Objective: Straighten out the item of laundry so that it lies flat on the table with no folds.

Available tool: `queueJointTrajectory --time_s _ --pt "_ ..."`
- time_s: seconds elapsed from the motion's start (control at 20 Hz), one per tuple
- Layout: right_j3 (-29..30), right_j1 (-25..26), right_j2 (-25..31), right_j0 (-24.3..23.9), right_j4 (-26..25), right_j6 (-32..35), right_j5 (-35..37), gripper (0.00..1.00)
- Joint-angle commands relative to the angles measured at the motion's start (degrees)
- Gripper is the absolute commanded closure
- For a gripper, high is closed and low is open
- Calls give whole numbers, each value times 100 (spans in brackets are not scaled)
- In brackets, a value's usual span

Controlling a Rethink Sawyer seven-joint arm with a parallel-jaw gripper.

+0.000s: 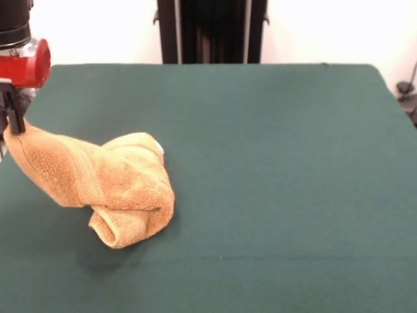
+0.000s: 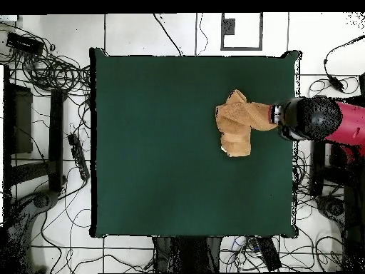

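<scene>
The golden-orange towel lies bunched and folded on the dark green table, at the left in the front view. One corner of it is pulled up and out to the left. My gripper is shut on that corner at the table's left edge and holds it above the surface. A small white tag shows at the towel's far side. In the overhead view the towel sits near the table's right edge, and the gripper is mostly hidden under the red and black arm.
The black pedestal stands at the table's far side. Cables and equipment lie on the floor round the table.
</scene>
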Motion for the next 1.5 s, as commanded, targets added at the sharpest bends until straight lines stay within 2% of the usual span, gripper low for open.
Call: queueJointTrajectory --time_s 0.05,0.25,0.6,0.9,1.15,1.5 --pt "256 -480 637 230 -150 -2148 846 100" --pt "614 -941 751 236 -144 -2595 917 100" --pt "959 -1531 871 332 27 -2684 996 100" --pt "1174 -1889 1045 290 88 -3111 989 100" --pt "1396 -1962 1187 200 92 -3163 677 100" --pt "1501 -1840 1139 363 61 -2562 376 100"
